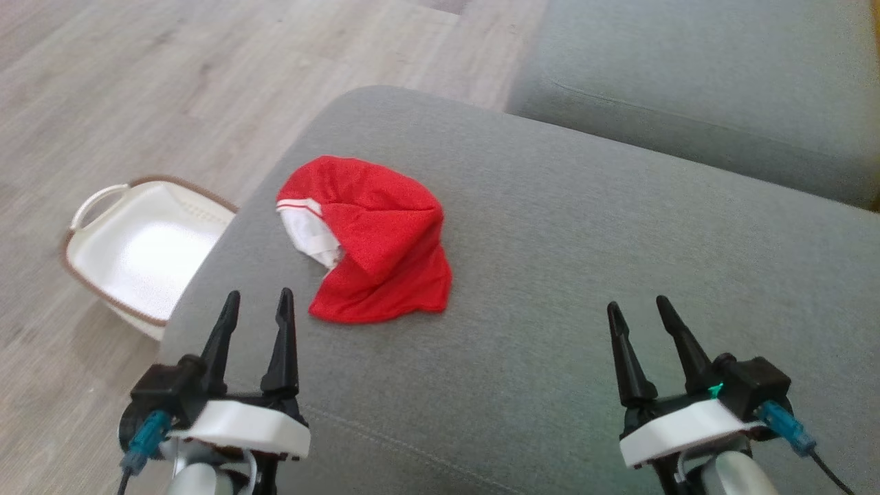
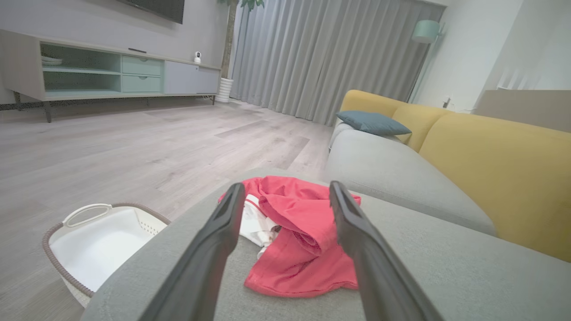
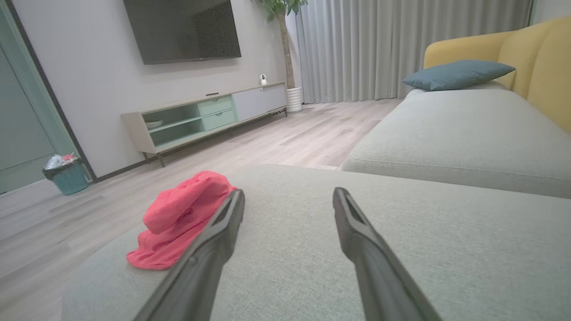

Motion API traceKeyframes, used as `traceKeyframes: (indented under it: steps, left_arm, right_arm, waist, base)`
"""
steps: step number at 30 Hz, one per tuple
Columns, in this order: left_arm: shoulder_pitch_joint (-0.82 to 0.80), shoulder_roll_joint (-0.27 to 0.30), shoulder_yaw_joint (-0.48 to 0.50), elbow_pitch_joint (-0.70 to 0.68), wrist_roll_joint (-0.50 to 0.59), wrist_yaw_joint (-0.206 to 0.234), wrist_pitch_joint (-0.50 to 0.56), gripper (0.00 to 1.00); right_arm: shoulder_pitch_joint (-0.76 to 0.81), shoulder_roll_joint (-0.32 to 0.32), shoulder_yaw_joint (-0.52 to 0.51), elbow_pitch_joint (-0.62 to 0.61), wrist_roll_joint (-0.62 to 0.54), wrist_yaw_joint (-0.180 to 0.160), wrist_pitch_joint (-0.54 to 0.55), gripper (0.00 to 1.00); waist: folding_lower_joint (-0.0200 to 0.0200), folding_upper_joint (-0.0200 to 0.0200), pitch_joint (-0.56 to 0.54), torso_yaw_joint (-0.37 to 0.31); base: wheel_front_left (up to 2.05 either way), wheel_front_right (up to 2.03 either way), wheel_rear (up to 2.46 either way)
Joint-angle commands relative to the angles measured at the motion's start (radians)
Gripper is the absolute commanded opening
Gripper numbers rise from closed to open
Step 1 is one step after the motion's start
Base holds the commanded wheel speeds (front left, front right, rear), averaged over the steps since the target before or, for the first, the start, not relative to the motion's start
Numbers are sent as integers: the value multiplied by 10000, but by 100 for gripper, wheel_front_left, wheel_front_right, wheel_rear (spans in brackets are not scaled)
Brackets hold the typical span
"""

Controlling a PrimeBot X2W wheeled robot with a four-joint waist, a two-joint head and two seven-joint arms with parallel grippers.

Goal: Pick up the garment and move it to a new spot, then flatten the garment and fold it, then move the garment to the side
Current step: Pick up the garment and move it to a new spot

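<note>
Grey seat point(image 1: 550, 275) carries the red garment point(image 1: 375, 240), crumpled in a heap near its left edge, with a basket point(image 1: 151, 254) on the floor further left. Left gripper point(image 1: 260, 297) hovers just near of the heap and right gripper point(image 1: 637, 306) well to its right, both spread wide and empty. Pick-up looks not yet begun; the next move likely calls for the left gripper to reach forward, drop and pinch a raised fold.
</note>
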Motion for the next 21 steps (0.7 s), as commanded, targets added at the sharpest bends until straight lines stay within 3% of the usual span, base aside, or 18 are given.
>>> traceKeyframes:
  steps: [1,7,14,18,21]
  left_arm:
    - [-263,33,363,-347,101,-72,-76,100]
    - [-242,33,758,-355,193,-186,-76,100]
    - [-465,49,1479,-413,80,-295,-76,100]
    - [-1061,288,1864,-195,-54,-476,-76,100]
    - [-1901,802,1917,339,-70,-641,129,100]
  right_arm:
    - [-264,-20,246,-273,91,65,-108,100]
    - [-228,-20,415,-231,172,65,-108,100]
    - [-407,-20,326,-242,-1,65,-109,100]
    - [-668,-20,-67,-298,-352,65,-109,100]
    - [-962,-20,-442,-491,-769,65,-31,100]
  waist:
    - [0,0,-77,249]
    - [0,0,-66,440]
    - [0,0,359,55]
    - [0,0,956,-234]
    - [0,0,1530,-452]
  base:
    - [0,0,0]
    - [0,0,0]
    - [0,0,0]
    - [0,0,0]
    - [0,0,0]
